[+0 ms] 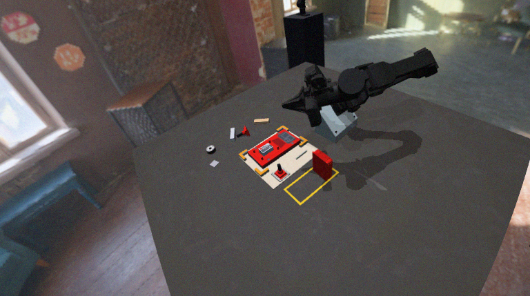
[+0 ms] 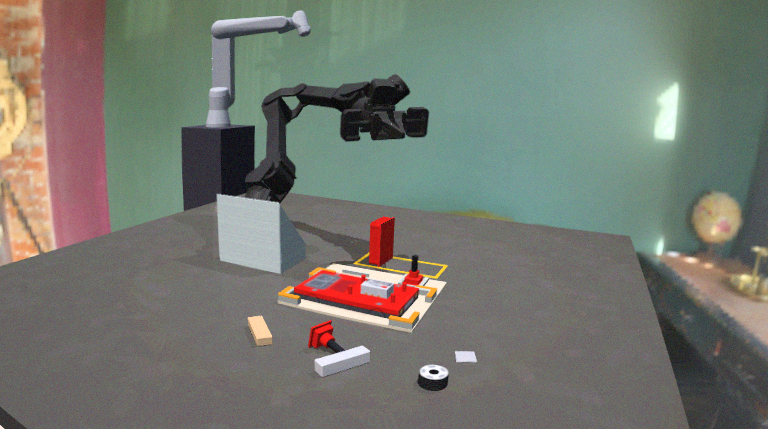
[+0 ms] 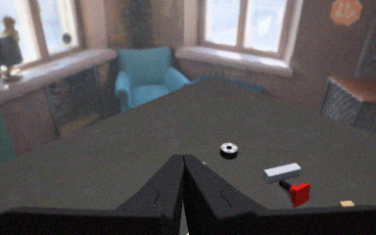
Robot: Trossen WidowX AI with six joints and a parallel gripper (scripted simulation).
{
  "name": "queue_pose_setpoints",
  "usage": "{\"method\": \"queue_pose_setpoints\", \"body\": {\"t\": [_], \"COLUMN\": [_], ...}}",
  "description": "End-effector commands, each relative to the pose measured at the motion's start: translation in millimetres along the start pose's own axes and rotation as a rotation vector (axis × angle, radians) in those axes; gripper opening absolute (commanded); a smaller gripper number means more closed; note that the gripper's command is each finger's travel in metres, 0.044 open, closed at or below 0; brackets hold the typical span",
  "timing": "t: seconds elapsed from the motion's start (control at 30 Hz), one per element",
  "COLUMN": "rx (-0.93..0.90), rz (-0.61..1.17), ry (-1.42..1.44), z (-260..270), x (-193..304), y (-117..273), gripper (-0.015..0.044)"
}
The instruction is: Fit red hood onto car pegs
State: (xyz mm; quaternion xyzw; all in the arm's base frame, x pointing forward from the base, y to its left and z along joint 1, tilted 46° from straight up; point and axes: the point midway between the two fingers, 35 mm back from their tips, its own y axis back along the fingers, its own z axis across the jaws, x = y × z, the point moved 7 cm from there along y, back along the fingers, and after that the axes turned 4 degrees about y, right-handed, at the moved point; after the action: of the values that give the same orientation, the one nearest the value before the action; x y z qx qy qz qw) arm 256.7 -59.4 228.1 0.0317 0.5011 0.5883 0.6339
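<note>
The hood (image 1: 322,164) (image 2: 381,241), a red shell, stands upright on edge on the tabletop (image 1: 242,230) (image 2: 169,367) (image 3: 147,132), right of centre in the top view, at one end of a yellow rectangular outline (image 1: 292,196) (image 2: 444,271). My tool (image 1: 283,105) (image 2: 388,132) (image 3: 184,157) is closed with nothing in it, raised above the tabletop and well apart from the hood. In the wrist view my fingertips meet at the lower middle of the frame.

The red car chassis (image 1: 268,157) (image 2: 317,294) lies near the middle of the top view, between the orange corner brackets of the jig (image 1: 273,183) (image 2: 430,305). Its engine block (image 1: 266,148) (image 2: 377,288) is in place, with short pegs standing around it, and the hood is off the car. A red part with a black stem (image 1: 280,172) (image 2: 414,274) stands upright beside the chassis; another such piece (image 1: 245,131) (image 2: 321,335) (image 3: 300,194) lies tipped near a pale grey bar (image 1: 232,133) (image 2: 342,361) (image 3: 282,172). At the bottom right of the exterior view, a black-and-white wheel (image 1: 210,148) (image 2: 433,381) (image 3: 228,153) lies flat near a small pale square (image 1: 214,163) (image 2: 465,356).
</note>
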Motion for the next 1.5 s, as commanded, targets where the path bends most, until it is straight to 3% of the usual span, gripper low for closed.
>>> {"method": "queue_pose_setpoints", "body": {"t": [0.0, 0.37, 0.7, 1.03, 1.23, 1.47], "rx": [-0.160, -0.460, -0.836, -1.268, -1.516, -1.544], "rz": [0.467, 0.707, 0.809, 0.766, 0.655, 0.639], "ry": [0.846, 1.269, 1.563, 1.765, 1.863, 1.872], "z": [16.6, 24.6, 32.6, 41.9, 47.3, 48.0], "x": [31.0, 50.5, 64.0, 73.6, 77.1, 77.5], "y": [-22.6, -29.4, -32.1, -33.7, -34.7, -34.8], "gripper": [0.0000, 0.0000, 0.0000, 0.0000, 0.0000, 0.0000]}}
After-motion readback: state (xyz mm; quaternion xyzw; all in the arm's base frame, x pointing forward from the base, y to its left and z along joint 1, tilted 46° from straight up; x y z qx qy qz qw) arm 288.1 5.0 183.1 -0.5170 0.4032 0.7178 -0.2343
